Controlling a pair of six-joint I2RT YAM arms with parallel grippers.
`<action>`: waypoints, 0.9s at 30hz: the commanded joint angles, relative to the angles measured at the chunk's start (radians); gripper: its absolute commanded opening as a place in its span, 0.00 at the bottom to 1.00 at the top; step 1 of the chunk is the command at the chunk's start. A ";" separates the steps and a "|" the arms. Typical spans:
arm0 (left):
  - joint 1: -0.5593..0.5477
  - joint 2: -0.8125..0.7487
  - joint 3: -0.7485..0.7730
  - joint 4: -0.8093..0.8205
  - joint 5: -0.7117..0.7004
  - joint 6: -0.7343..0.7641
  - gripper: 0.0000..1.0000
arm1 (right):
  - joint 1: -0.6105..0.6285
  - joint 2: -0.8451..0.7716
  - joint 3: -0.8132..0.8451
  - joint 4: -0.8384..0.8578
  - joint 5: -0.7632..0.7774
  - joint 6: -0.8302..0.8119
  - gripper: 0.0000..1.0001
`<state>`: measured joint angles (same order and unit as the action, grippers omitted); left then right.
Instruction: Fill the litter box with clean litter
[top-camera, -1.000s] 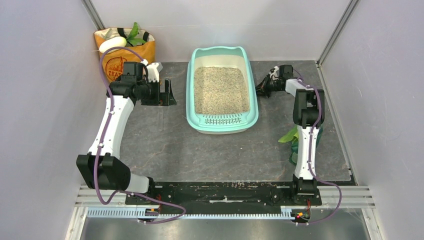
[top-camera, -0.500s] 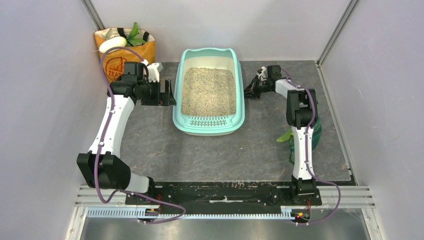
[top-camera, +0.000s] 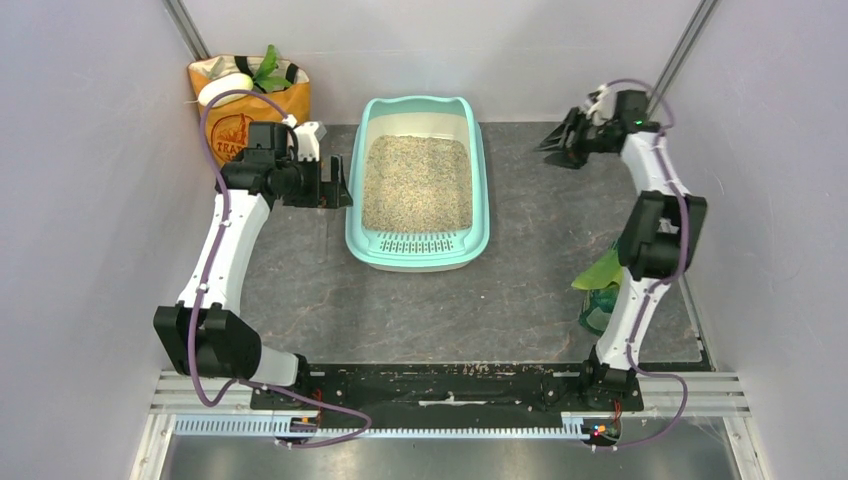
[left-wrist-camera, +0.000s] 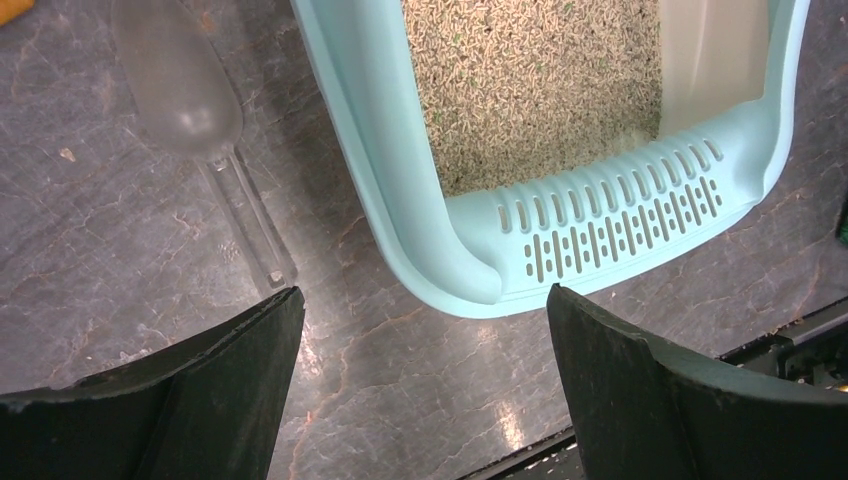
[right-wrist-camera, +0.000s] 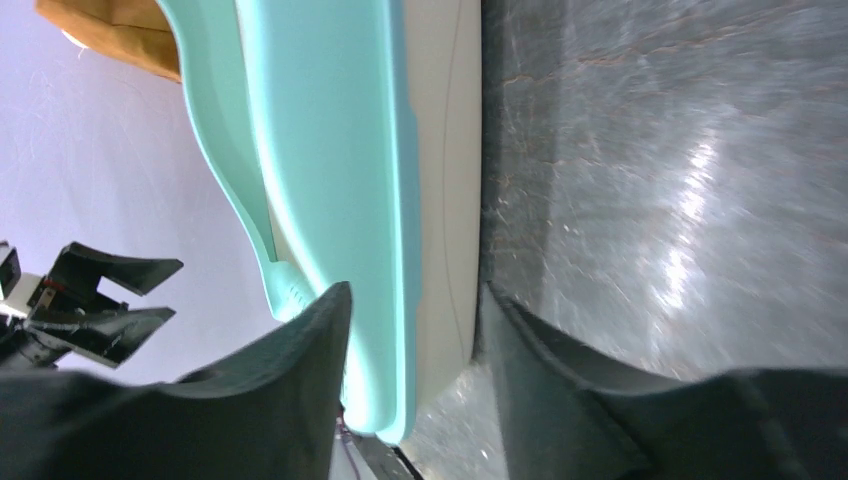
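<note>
The mint-teal litter box stands at the back middle of the table, its slotted grate step towards me. Beige-tan clean litter covers its floor. My left gripper is open and empty, just left of the box's left wall. Its wrist view shows the box's rim, the grate, the litter and the open left gripper over bare table. My right gripper is open and empty, right of the box's far end and apart from it. The right wrist view shows the box's outer wall beyond the open right gripper.
An orange paper bag stands at the back left corner. A clear plastic scoop lies on the table left of the box. A green bag sits by the right arm. Grey walls enclose the table.
</note>
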<state>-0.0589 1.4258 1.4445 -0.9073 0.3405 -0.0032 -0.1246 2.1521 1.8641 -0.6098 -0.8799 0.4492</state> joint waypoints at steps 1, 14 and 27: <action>-0.041 -0.017 0.039 0.079 -0.029 0.046 0.97 | -0.046 -0.205 0.063 -0.249 0.053 -0.218 0.68; -0.198 -0.035 0.018 0.156 -0.174 0.080 0.97 | -0.076 -0.773 -0.160 -0.771 0.760 -0.612 0.89; -0.208 -0.054 -0.049 0.193 -0.251 0.093 0.97 | -0.077 -0.869 -0.319 -0.960 0.932 -0.654 0.97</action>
<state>-0.2642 1.3975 1.3937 -0.7620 0.1211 0.0540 -0.1993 1.2720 1.5856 -1.5227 -0.0032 -0.2031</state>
